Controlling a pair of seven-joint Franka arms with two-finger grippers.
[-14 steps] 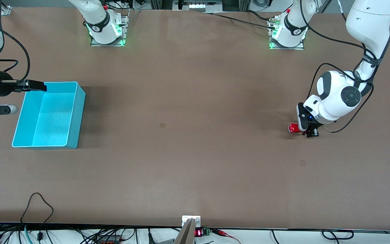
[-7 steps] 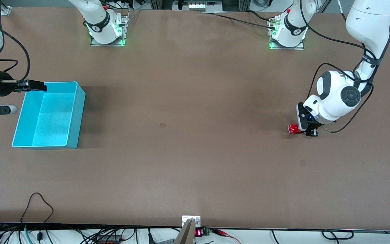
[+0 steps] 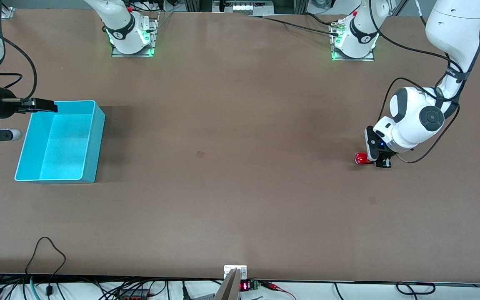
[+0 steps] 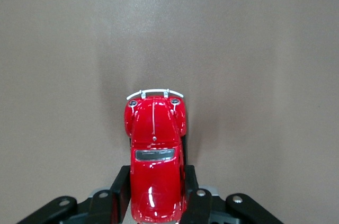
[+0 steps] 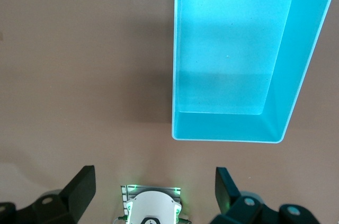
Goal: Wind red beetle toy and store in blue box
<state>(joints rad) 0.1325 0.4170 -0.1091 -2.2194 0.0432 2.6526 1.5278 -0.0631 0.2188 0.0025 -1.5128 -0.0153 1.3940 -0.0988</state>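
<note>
The red beetle toy (image 3: 360,158) sits on the table toward the left arm's end. My left gripper (image 3: 379,161) is low at the table and shut on the toy's rear half. In the left wrist view the toy (image 4: 154,150) lies between the black fingers (image 4: 121,187), which press on both its sides. The blue box (image 3: 95,133) stands open-topped and empty toward the right arm's end. My right gripper (image 3: 42,105) hovers open at the box's edge. In the right wrist view the box (image 5: 299,75) lies ahead of the open gripper (image 5: 153,181).
Both arm bases (image 3: 131,39) (image 3: 353,41) with green lights stand along the table's edge farthest from the front camera. Cables (image 3: 46,254) trail over the edge nearest the front camera.
The left gripper's fingers have drawn in a little on the toy car. The toy has barely shifted. The right arm has not moved.
</note>
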